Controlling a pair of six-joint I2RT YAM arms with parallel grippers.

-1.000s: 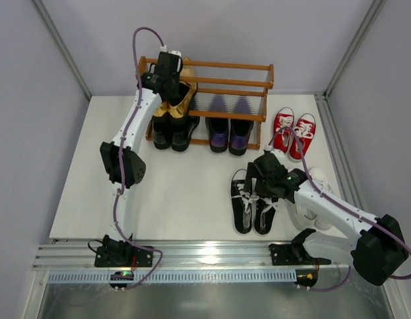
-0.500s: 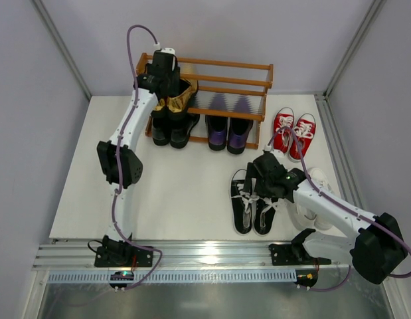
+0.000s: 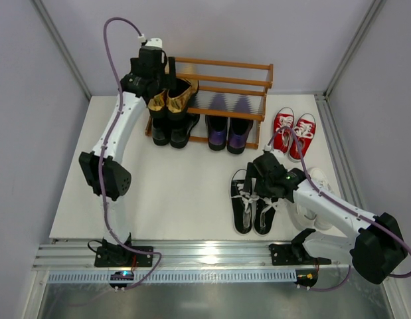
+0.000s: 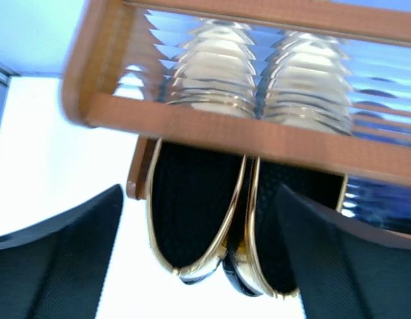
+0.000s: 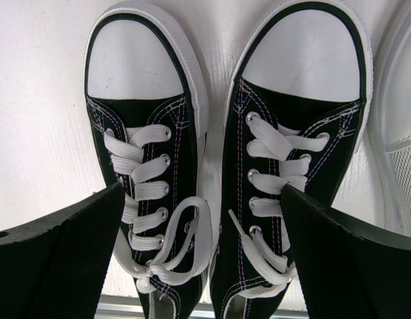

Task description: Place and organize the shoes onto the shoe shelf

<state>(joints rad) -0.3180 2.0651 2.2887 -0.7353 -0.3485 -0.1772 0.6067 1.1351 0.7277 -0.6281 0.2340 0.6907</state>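
The gold loafers (image 3: 170, 98) (image 4: 195, 222) sit side by side on the left of the shoe shelf (image 3: 225, 65) (image 4: 212, 133), heels outward. My left gripper (image 3: 154, 80) (image 4: 200, 193) hangs open just behind those heels, with both fingers clear of them. Under the gold pair stand the glossy black dress shoes (image 3: 170, 131), and the purple loafers (image 3: 230, 135) stand to their right. The red sneakers (image 3: 293, 133) lie on the table right of the shelf. My right gripper (image 3: 261, 174) (image 5: 202, 188) hovers open over the black-and-white sneakers (image 3: 253, 203) (image 5: 218, 166), its fingers straddling the pair without touching.
The white sneakers (image 3: 313, 199) (image 5: 399, 133) lie just right of the black-and-white pair, partly under my right arm. The shelf's right half holds nothing on its upper tiers. Grey walls close in both sides, and a metal rail (image 3: 205, 256) runs along the near edge.
My left gripper has opened and let go of the gold loafers, which now rest on the shelf. It has drawn back up and to the left. The right arm has hardly moved.
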